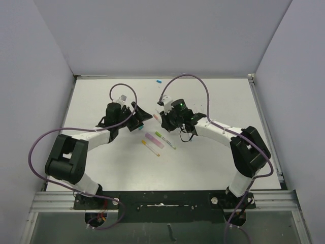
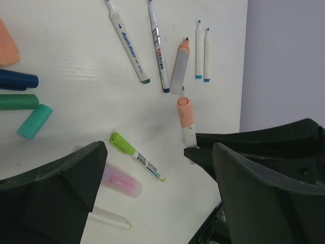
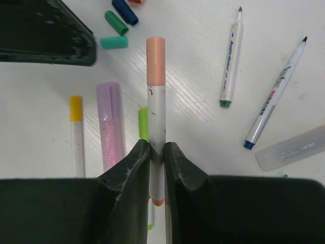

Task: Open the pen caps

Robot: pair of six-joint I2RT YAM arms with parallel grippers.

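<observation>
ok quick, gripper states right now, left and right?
Left gripper: open, holding nothing.
Right gripper: closed on the orange-capped pen.

Looks like a lab robot cell. I'm working on a plain white table [image 1: 213,168] boxed in on three sides by blank pale walls [image 1: 162,35]. An aluminium frame rail [image 1: 51,204] runs along the near edge. My left arm [image 1: 89,136] and right arm [image 1: 218,131] are bolted to a black mounting plate [image 1: 152,197]. Purple cables [image 1: 190,75] loop loose over the tabletop. Wrist views show the same white surface and, in the left one only, grey wall.
</observation>
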